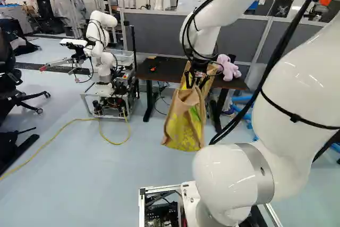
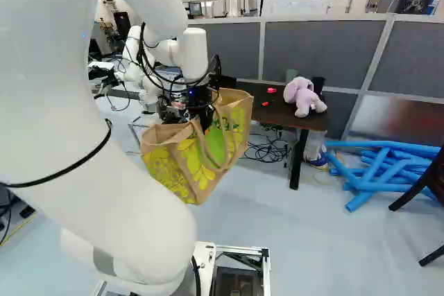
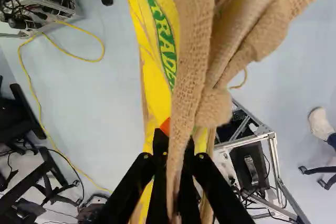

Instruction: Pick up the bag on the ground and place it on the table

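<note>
Coarse-woven handle [image 3: 188, 77] of the bag [image 1: 183, 123], nearest the wrist camera, runs between the two fingers of the gripper [image 3: 180, 142], which is clamped on it. The bag hangs on the near side of the table [image 2: 277, 112], leaning in the right base view; it is not on the tabletop. The plush toy [image 2: 302, 96] sits on the table, with a small red item [image 2: 271, 90] nearby. Another robot [image 1: 101, 43] stands off the table's left end; blue tubes [image 2: 388, 171] lie past its right end.

Step in hand, as judged: carry to the table. Raise the bag until its base passes the front edge, advance slowly so that the swing dies down, and lower it beside the toy. Let the base take the weight before the handle is freed; soft cloth may slump or snag the edge.

Comparison of views: the wrist view best shows the handle between the fingers. The right base view shows the table between bag and toy, a stretch largely hidden by the bag in the left base view, which shows the other machine beyond the table's end more fully.
</note>
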Robot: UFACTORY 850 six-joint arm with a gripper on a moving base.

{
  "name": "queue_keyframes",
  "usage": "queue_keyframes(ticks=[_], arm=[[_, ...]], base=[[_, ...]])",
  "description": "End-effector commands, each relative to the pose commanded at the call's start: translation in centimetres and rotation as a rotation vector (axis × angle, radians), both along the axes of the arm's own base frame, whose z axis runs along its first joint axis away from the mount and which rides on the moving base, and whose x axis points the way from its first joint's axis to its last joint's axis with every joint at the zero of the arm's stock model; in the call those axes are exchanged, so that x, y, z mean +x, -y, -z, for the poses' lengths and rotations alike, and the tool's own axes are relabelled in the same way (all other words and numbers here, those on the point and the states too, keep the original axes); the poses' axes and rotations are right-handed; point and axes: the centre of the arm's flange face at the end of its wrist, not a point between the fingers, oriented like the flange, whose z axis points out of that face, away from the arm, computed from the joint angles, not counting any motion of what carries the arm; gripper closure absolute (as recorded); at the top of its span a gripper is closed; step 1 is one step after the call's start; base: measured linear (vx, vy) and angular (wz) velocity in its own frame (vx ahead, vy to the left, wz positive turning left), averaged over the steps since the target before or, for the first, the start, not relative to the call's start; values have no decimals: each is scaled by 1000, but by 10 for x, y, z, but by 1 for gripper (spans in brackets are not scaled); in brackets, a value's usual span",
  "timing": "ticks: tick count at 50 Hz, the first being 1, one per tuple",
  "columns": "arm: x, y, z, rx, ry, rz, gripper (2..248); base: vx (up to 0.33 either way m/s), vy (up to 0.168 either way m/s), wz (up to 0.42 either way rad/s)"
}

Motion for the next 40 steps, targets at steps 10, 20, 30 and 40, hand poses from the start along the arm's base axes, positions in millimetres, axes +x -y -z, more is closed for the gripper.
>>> queue_keyframes(ticks=[10, 20, 30, 40], arm=[[-1, 3, -15, -9, 6, -4, 229], [-1, 6, -31, -19, 9, -8, 229], [-2, 10, -46, -29, 10, -12, 229], [-2, 13, -62, -40, 7, -15, 229]], base=[[0, 0, 0], [0, 0, 0], [0, 0, 0], [0, 0, 0]])
